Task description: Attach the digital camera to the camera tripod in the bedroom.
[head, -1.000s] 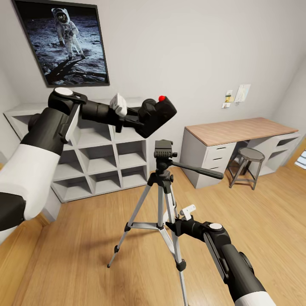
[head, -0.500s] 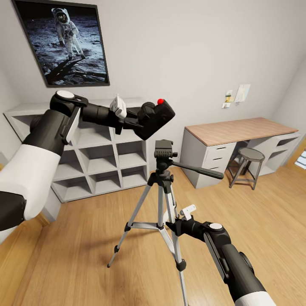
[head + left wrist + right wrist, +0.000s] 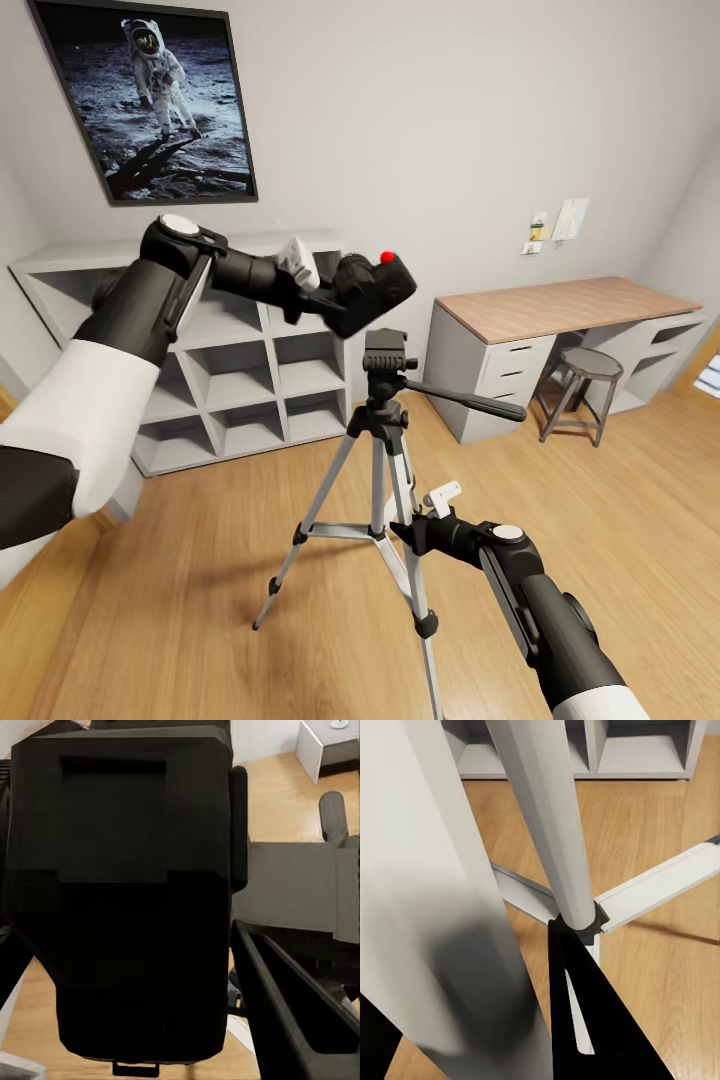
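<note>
The digital camera [image 3: 378, 284], a black box with a red mark on top, hangs tilted just above and slightly left of the camera tripod's black head [image 3: 386, 354]. My left gripper [image 3: 345, 288] is shut on it from the left. Seen from the left wrist, the camera's dark body [image 3: 127, 892] is close up, with the tripod head [image 3: 296, 889] behind it. The camera tripod [image 3: 380, 480] stands on the wooden floor on silver legs, its pan handle [image 3: 470, 400] pointing right. My right gripper [image 3: 408, 527] is closed around one silver leg [image 3: 442, 907] low down.
A grey-white cube shelf [image 3: 240, 380] stands against the back wall under a framed astronaut picture [image 3: 145, 95]. At the right are a wood-topped desk [image 3: 560, 310] and a round stool [image 3: 585, 375]. Open plank floor [image 3: 200, 560] lies around the tripod.
My left arm has brought the camera lower and a little to the right, closer to the tripod head. The right arm and the tripod have not moved.
</note>
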Tool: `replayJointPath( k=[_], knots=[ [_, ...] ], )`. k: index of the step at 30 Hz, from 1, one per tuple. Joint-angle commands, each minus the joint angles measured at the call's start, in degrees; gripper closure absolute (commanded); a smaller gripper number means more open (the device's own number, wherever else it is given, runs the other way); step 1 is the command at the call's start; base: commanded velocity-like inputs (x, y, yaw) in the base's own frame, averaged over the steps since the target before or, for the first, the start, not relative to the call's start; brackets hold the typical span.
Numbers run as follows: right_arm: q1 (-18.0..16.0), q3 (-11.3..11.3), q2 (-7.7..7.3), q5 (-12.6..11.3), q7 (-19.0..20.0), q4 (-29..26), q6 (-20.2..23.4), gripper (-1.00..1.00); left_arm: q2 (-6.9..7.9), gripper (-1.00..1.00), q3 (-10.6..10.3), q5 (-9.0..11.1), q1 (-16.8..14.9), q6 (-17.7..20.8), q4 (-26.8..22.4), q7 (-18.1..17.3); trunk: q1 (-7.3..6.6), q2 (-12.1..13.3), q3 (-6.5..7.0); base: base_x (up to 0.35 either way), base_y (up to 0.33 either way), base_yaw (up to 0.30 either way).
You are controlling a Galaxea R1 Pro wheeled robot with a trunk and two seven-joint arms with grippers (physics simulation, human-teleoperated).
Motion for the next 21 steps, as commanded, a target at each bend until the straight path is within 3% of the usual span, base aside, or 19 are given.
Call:
replayJointPath(
  k=[1, 8, 13, 15, 21],
  knots=[
    [-0.1, -0.2, 0.01, 3.2, 0.4, 3.3, -0.5, 1.00, -0.13, 1.00, 0.0, -1.3, -0.1, 1.2, -0.1, -0.3, 0.04, -0.1, -0.12, 0.000, 0.000, 0.000],
    [-0.1, -0.2, 0.01, 3.3, 0.4, 3.3, -0.4, 1.00, -1.15, 1.00, 0.0, -4.9, -1.8, 3.5, -0.7, -0.8, 0.04, -0.1, -0.12, 0.000, 0.000, 0.000],
    [-0.1, -0.2, 0.01, 3.2, 0.4, 3.3, -0.4, 1.00, -1.71, 1.00, 0.0, -5.2, -4.7, 3.9, -0.7, -0.9, 0.04, -0.1, -0.12, 0.000, 0.000, 0.000],
    [-0.1, -0.2, 0.01, 3.2, 0.4, 3.3, -0.4, 1.00, -2.96, 1.00, 0.0, -5.4, -8.4, 6.5, -0.7, -1.3, 0.04, -0.1, -0.12, 0.000, 0.000, 0.000],
    [-0.1, -0.2, 0.01, 3.2, 0.4, 3.3, -0.4, 1.00, -4.41, 1.00, -0.1, -5.9, -9.9, 7.7, -0.9, -3.2, 0.04, -0.1, -0.12, 0.000, 0.000, 0.000]
  ],
)
